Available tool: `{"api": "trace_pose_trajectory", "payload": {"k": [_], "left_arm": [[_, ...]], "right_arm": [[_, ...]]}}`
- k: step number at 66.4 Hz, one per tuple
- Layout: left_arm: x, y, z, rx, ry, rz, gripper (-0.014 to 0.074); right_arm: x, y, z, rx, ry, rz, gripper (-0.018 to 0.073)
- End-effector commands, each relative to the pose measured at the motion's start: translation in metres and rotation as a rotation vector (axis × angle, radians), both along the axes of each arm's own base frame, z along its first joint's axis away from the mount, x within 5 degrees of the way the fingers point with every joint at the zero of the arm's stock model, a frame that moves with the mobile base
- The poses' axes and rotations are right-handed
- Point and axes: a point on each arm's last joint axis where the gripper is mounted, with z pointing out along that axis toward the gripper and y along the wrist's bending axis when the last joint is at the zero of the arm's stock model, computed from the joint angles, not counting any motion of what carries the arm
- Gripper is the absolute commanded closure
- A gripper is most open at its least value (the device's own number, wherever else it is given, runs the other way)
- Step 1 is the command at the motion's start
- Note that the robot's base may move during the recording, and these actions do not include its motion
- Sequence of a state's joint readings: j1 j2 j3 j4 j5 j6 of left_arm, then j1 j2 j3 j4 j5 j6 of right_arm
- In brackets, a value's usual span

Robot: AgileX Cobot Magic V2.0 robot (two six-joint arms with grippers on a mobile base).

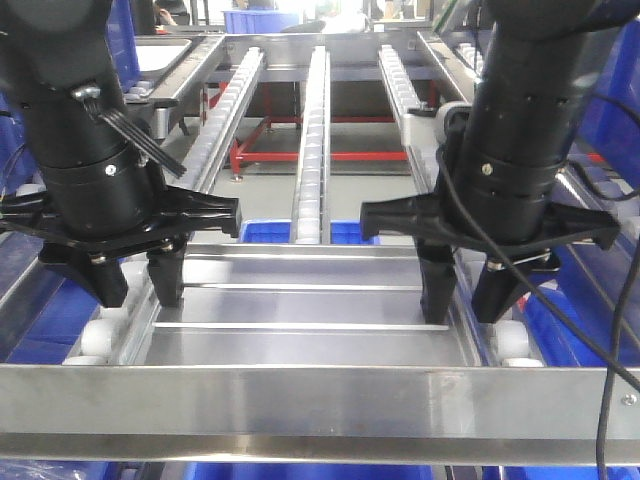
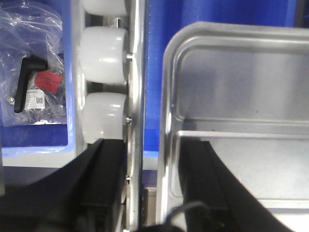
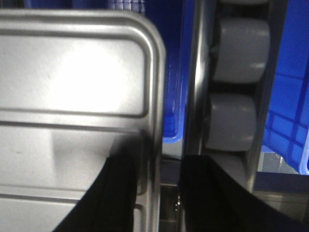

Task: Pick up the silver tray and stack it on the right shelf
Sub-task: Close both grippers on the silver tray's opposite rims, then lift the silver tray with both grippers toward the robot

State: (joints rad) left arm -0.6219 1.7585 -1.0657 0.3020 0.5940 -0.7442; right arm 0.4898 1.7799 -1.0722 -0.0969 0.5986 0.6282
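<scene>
The shelf (image 1: 316,120) is fronted by a wide brushed-steel bar (image 1: 320,400) across its near edge. Three lengthwise tracks (image 1: 232,100) of white rollers (image 2: 104,50) are seen running away from the bar, one at each side and one down the middle. Just behind the bar the tray (image 1: 300,345) is laid flat, its long side parallel to the bar and its near edge hidden by it. The middle track is in view beyond the tray's far rim. The tray's short ends are set between the side tracks, each rim just beside a rail with a narrow gap left.
</scene>
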Motion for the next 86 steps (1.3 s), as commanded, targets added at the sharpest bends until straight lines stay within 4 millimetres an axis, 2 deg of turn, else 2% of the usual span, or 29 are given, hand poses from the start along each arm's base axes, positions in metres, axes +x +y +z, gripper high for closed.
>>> {"api": "trace_pose_trajectory", "payload": {"k": [1, 21, 38, 86], "left_arm": [[0.0029, -0.0035, 0.0227, -0.053, -0.073, -0.009, 0.0405], [0.0023, -0.0038, 0.0224, -0.061, -0.064, -0.001, 0.0409], [0.0021, -0.0036, 0.0223, -0.058, -0.062, -0.002, 0.0532], [-0.0003, -0.0035, 0.021, -0.068, -0.03, 0.022, 0.0532]], "right_arm": [[0.0042, 0.0024, 0.0213, 0.036, -0.082, 0.013, 0.0196], [0.0049, 0.0028, 0.0217, 0.041, -0.09, 0.014, 0.0196], [0.0064, 0.0039, 0.0226, 0.052, -0.109, 0.015, 0.0198], [0.0069, 0.0042, 0.0229, 0.057, -0.116, 0.016, 0.02]]}}
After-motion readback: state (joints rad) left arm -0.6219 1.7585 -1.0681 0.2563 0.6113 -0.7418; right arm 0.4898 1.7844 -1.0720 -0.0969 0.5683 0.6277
